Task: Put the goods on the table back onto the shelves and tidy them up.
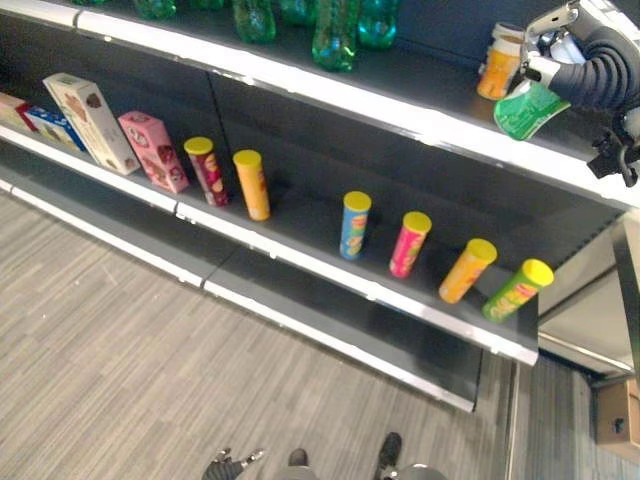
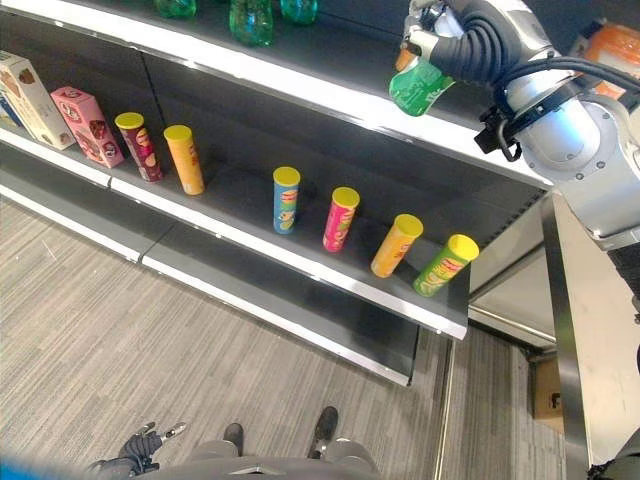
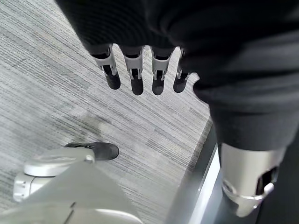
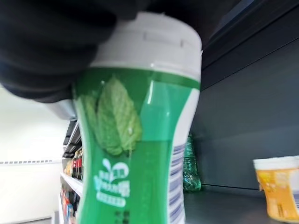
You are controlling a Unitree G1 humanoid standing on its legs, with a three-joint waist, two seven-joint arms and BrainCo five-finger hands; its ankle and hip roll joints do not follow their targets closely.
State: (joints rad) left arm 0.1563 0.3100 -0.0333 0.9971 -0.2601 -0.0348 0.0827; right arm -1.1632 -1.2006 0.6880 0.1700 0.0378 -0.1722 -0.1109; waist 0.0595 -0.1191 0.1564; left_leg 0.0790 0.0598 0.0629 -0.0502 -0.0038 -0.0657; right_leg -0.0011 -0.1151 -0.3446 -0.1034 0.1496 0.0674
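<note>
1. The right hand (image 2: 440, 45) is raised at the upper shelf (image 1: 420, 120); its fingers are curled round a green bottle (image 1: 527, 108) with a white cap, held tilted just above the shelf's front edge; the right wrist view shows the bottle (image 4: 135, 154) close up, a leaf printed on its label.
2. Just beside the held bottle, an orange jar (image 1: 499, 66) with a pale lid stands on the same shelf; further to the left stand several green bottles (image 1: 335, 35).
3. On the middle shelf (image 1: 300, 215) stand six yellow-lidded tubes: maroon (image 1: 207, 171), orange (image 1: 252, 184), blue (image 1: 354, 225), pink (image 1: 409, 243), a second orange (image 1: 466, 269) and green (image 1: 518, 288); to their left stand a pink box (image 1: 152, 150) and a white box (image 1: 92, 122).
4. The left hand (image 3: 135, 70) hangs low over the grey carpeted floor (image 1: 120, 360); its fingers are straight and hold nothing.
</note>
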